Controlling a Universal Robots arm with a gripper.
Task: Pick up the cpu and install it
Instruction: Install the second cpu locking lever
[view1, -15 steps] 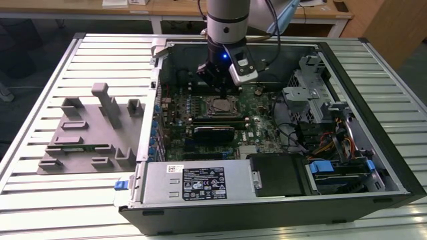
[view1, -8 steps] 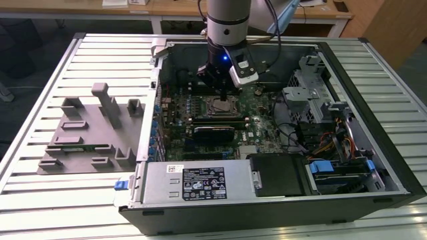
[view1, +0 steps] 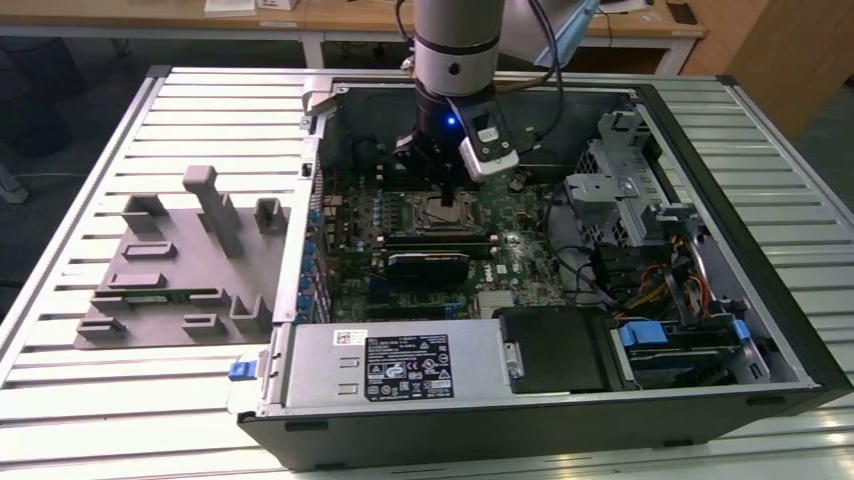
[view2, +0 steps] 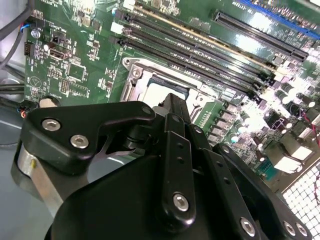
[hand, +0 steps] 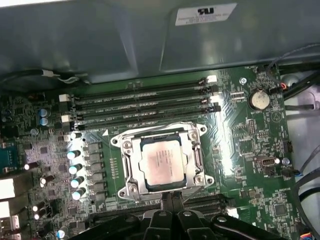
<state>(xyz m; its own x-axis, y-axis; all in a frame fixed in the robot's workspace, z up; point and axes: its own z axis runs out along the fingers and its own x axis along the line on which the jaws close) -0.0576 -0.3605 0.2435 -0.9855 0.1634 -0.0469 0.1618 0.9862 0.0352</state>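
- Cpu (hand: 161, 162) lying flat inside socket frame (hand: 131, 187) on motherboard (hand: 240, 135), silver top up, square w/ frame edges; looks seated in first wrist view.
- Gripper (hand: 169, 200) just beside cpu's near edge in first wrist view, tips at frame rim, not over chip centre; in exterior view gripper (view1: 447, 185) hangs right above socket area inside pc case (view1: 747, 330).
- Fingers (view2: 175, 107) look pressed together, nothing pinched btwn them; chip not in grasp.
- In second wrist view, cpu (view2: 162, 92) partly hidden behind fingertip, pale top peeking past it.
- No long axis to speak of – chip square; judged: placement step looks done or nearly so, frame/latch state not clear.
- Around: memory slots (hand: 145, 107) in row just beyond socket, apart from tips; row of capacitors (hand: 75, 167) on one side of frame; coin battery (hand: 259, 99) well apart.
- Obstacles: cables (view1: 547, 95) draped near arm in exterior view, close to case wall; drive cage (view1: 607, 185) on exterior view's right, apart from gripper.
- Grey fixture tray (view1: 174, 270) on table at exterior view's left, outside case, well apart.
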